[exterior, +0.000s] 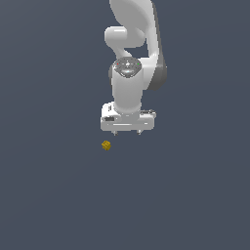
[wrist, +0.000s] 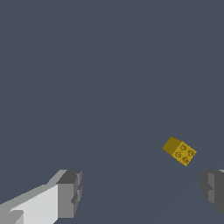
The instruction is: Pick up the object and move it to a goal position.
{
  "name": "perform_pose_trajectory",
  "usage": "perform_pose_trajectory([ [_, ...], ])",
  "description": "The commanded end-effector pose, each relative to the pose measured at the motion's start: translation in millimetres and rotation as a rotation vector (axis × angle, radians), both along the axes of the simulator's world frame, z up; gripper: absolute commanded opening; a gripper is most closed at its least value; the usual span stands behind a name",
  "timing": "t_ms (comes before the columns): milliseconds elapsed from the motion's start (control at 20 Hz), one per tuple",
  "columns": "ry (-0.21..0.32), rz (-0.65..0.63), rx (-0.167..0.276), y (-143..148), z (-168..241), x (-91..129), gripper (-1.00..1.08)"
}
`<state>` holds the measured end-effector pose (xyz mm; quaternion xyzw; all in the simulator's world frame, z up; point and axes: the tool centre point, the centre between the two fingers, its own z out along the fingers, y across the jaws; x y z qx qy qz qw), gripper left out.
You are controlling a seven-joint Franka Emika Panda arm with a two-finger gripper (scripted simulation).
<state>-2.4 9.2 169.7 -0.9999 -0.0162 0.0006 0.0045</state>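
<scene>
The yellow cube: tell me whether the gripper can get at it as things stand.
Probably yes. The gripper is open, and the yellow cube lies alone, off toward the exterior view's left of the fingers, with nothing visible between them.

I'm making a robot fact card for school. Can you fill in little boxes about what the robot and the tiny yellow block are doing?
robot: one white arm, pointing down
gripper: open, holding nothing
block: tiny yellow-gold cube, speckled
block's place: on the grey floor, off toward the exterior view's left of the gripper
touching: no, gripper and cube are apart
picked up yet: no
</scene>
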Motion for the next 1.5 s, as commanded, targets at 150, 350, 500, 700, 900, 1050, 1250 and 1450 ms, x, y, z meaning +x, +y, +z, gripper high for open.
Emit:
perform_pose_trajectory([
  [150,0.001,-0.01,-0.001,-3,2,-1,1.0],
  [350,0.004,-0.038,-0.004,-12,8,-5,1.0],
  [500,0.005,-0.038,-0.005,-13,12,-7,1.0],
  [700,0.005,-0.04,-0.005,-13,11,-6,1.0],
  [900,0.005,-0.077,-0.003,-19,4,-6,1.0],
  [1050,0.005,-0.126,0.0,-26,-5,-5,1.0],
  [1250,0.006,-0.221,0.003,-41,-23,-5,1.0],
  [1450,0.006,-0.351,0.003,-62,-47,-7,1.0],
])
